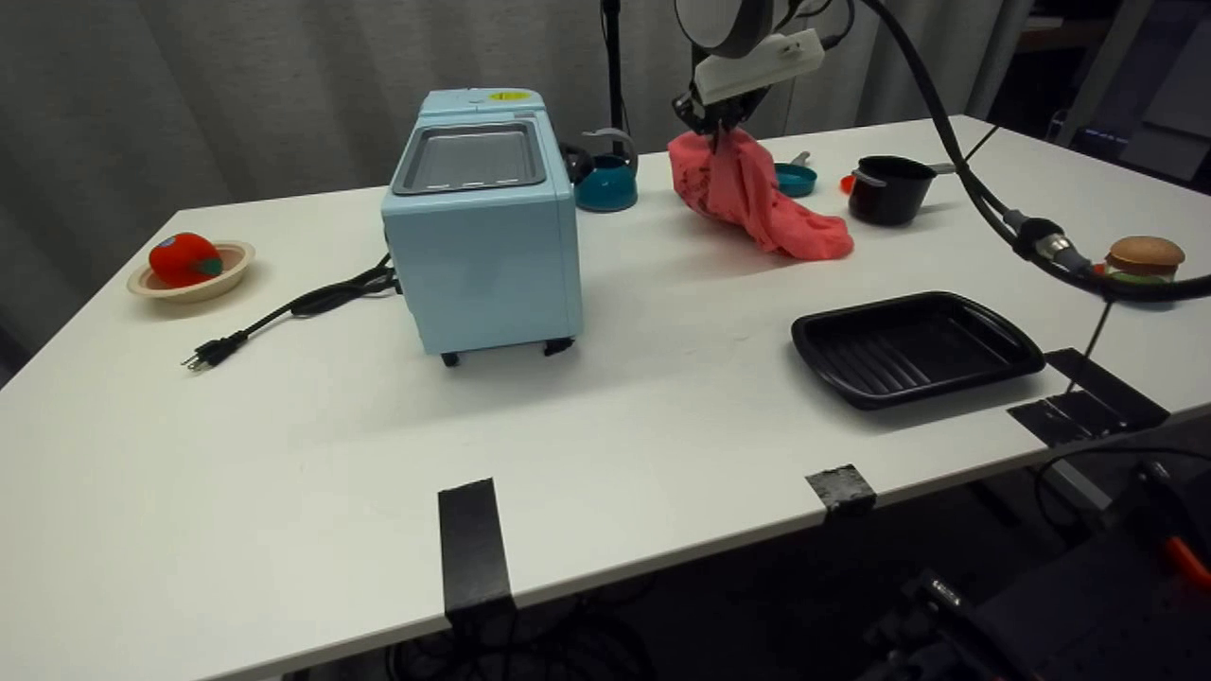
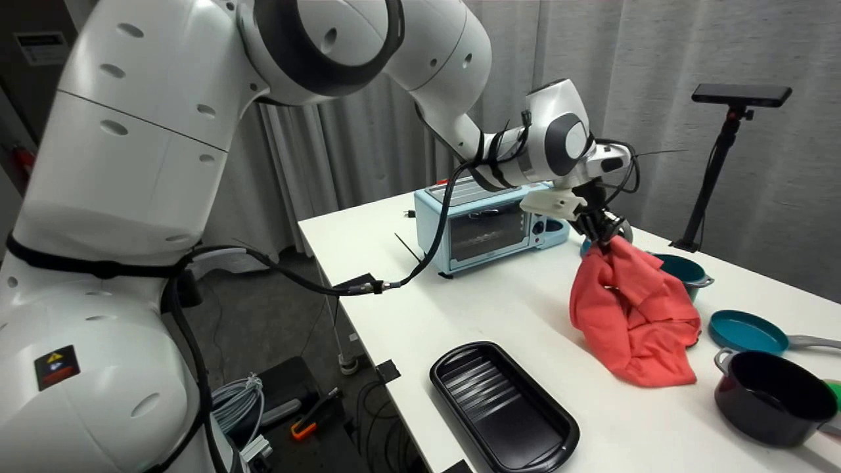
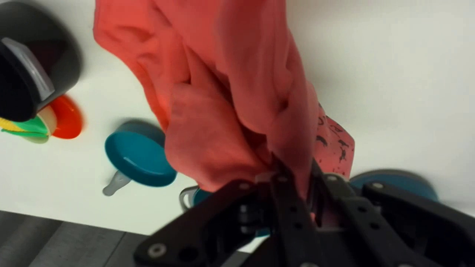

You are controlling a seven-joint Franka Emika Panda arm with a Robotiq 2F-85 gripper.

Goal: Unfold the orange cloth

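The orange cloth looks coral-red and shows in both exterior views. It is bunched and hangs from my gripper. Its upper part is lifted and its lower end rests on the table in folds. In the wrist view, the cloth runs up between the two fingers of the gripper, which pinch a fold of it. A part with dark printed marks shows at the right of the cloth there. Much of the cloth is hidden in its own folds.
A teal pan and black pot stand beside the cloth. A teal pot is behind it, partly hidden. A light-blue toaster oven, teal kettle, black tray and camera stand are nearby.
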